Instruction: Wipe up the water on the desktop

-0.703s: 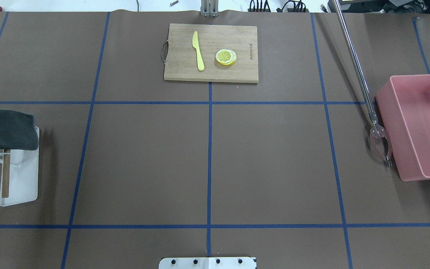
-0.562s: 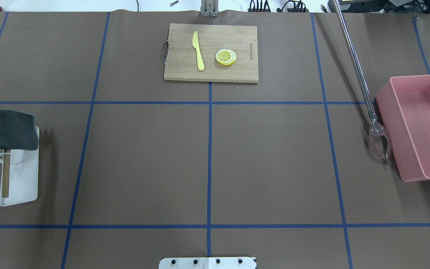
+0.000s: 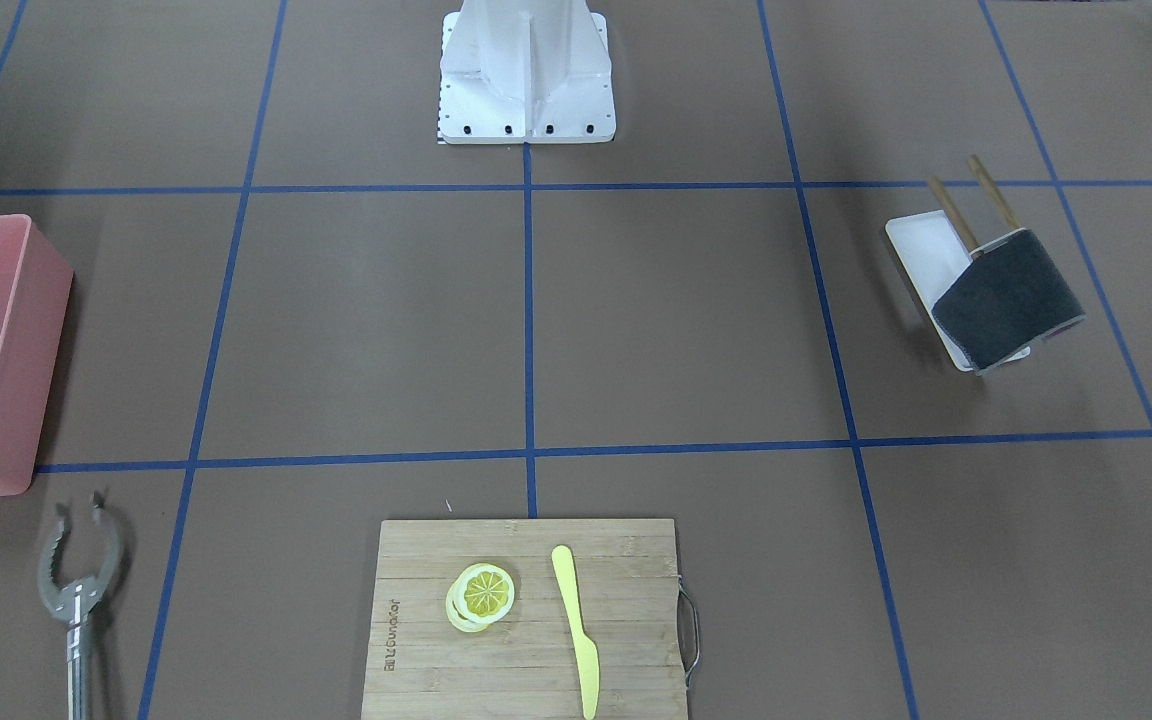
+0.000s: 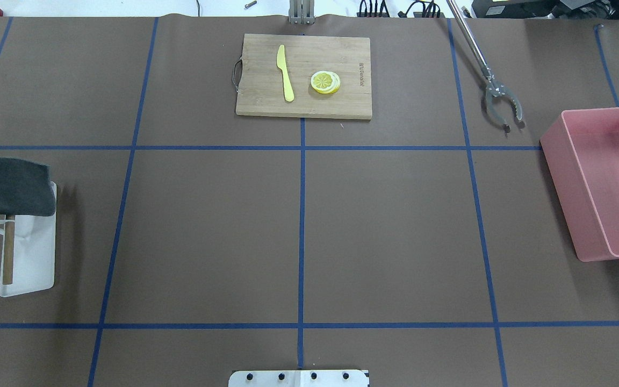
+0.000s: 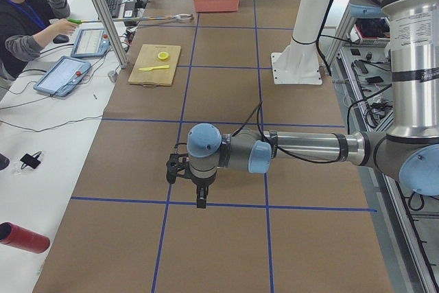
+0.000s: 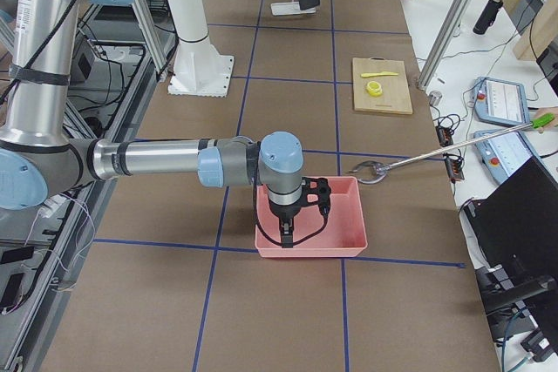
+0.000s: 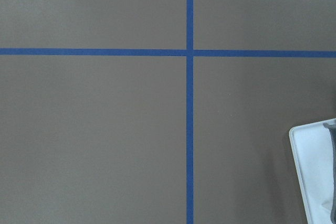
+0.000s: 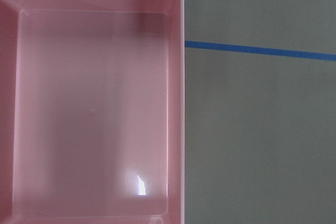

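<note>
Reacher tool (image 4: 494, 92) over desktop (image 4: 384, 231) nr pink bin (image 4: 570, 188)

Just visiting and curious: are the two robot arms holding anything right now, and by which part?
Nothing shows in the left gripper or the right gripper; from these side views their jaws cannot be judged.

Bright, even light from above; soft shadows beside the pink bin (image 4: 605, 183), glare inside it; pictures sharp.
</note>
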Robot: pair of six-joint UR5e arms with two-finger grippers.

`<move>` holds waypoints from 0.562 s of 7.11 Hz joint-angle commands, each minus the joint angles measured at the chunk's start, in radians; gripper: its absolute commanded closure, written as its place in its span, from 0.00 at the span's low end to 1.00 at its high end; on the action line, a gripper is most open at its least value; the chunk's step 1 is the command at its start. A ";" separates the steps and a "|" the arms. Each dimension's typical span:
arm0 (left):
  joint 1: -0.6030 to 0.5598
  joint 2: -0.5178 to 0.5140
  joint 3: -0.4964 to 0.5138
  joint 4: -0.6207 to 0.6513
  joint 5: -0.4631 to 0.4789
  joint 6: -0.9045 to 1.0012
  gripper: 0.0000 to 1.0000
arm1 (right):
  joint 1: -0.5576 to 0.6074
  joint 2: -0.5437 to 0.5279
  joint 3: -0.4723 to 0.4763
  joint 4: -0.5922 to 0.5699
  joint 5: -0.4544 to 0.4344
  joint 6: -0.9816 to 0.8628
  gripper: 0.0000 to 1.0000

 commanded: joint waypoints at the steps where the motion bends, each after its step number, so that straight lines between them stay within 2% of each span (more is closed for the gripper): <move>1: 0.001 -0.024 -0.016 -0.003 0.031 -0.002 0.01 | 0.000 0.016 -0.007 0.140 -0.008 0.005 0.00; 4: 0.002 -0.098 -0.018 -0.039 0.022 -0.002 0.02 | 0.000 0.002 -0.031 0.179 0.010 -0.020 0.00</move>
